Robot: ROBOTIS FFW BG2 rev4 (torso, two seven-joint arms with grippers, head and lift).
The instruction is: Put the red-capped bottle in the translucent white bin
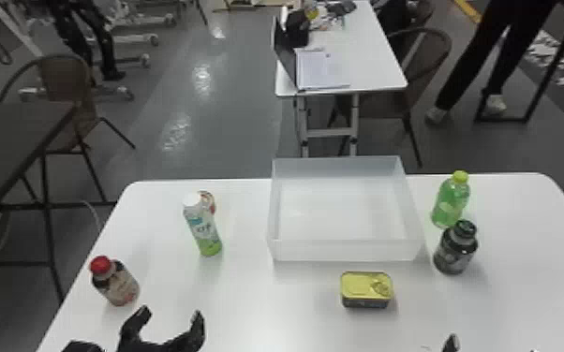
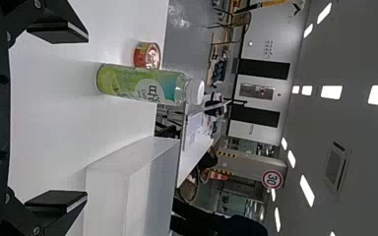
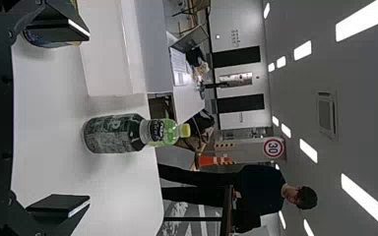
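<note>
In the head view my left gripper (image 1: 169, 314) stands open at the table's front left, just right of and nearer than the red-capped bottle (image 1: 116, 283), which is upright near the left edge. Nothing lies between its fingers. The translucent white bin (image 1: 345, 250) sits at the table's back middle. My right gripper (image 1: 451, 344) is at the bottom edge on the right. In the left wrist view the left gripper (image 2: 57, 117) is spread wide, with the bin (image 2: 109, 169) beyond. The right gripper (image 3: 59, 118) is also open and holds nothing in the right wrist view.
A white-capped green bottle (image 1: 205, 234) and a small can (image 1: 209, 201) stand left of the bin. A yellow-topped tin (image 1: 366, 289) lies in front of it. Right of it are a dark bottle (image 1: 456, 250) and a green bottle (image 1: 451, 201).
</note>
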